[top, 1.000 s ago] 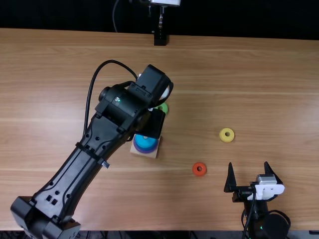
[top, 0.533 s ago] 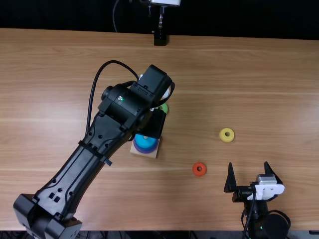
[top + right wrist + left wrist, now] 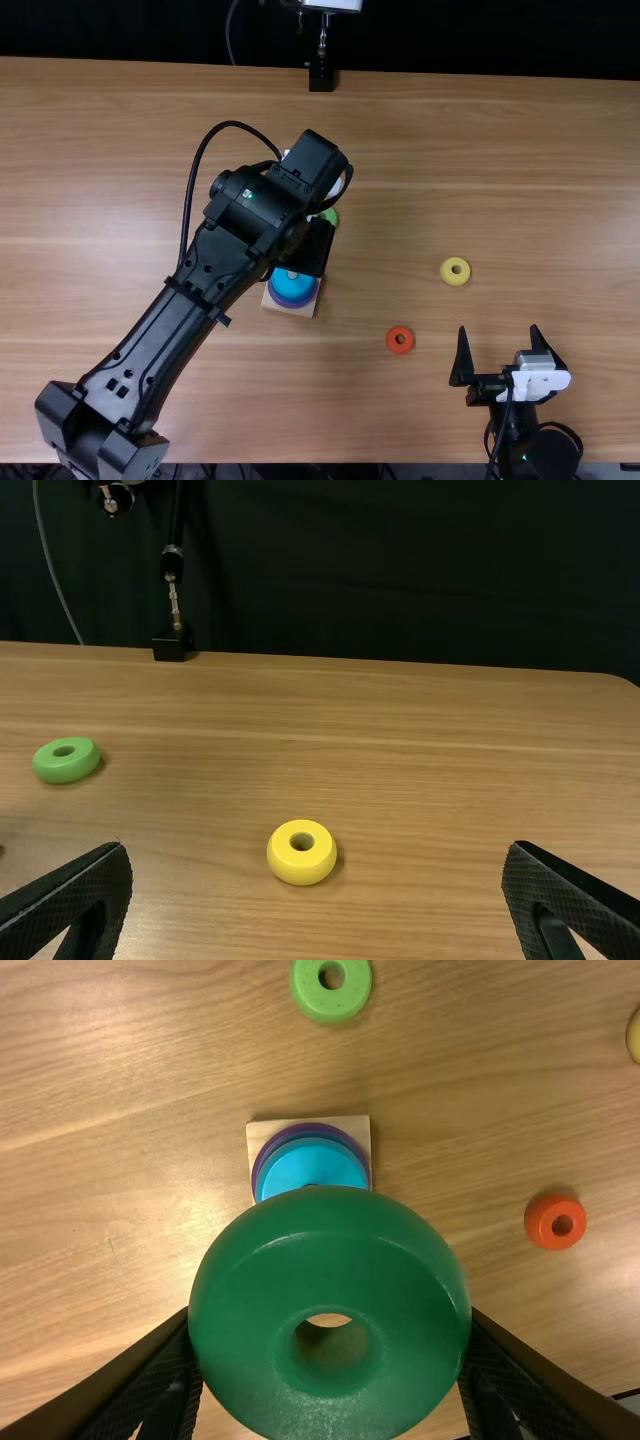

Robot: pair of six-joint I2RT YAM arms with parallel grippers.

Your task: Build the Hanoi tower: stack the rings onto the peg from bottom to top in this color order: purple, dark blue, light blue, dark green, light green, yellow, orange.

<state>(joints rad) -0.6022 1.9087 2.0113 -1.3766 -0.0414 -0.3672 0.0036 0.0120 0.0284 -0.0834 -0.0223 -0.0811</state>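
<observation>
My left gripper (image 3: 305,250) hangs over the wooden base (image 3: 290,309), its fingertips hidden there by the arm. In the left wrist view the left gripper (image 3: 330,1335) is shut on the dark green ring (image 3: 330,1230), held above the base. A light blue ring (image 3: 312,1166) lies over a dark blue one and the purple ring (image 3: 262,1155) on that base. The light green ring (image 3: 332,988), orange ring (image 3: 400,340) and yellow ring (image 3: 455,271) lie loose on the table. My right gripper (image 3: 501,350) stands open near the front edge; in its wrist view the right gripper (image 3: 317,880) has its fingers wide apart.
The wooden table (image 3: 560,200) spreads around the rings. A black stand (image 3: 321,78) is at its far edge. The left arm (image 3: 190,310) crosses the table's left half, and the light green ring is close beyond its gripper.
The left arm has shifted slightly to the right in the top view, its gripper moving only a little. The right arm and the loose rings have stayed put.
</observation>
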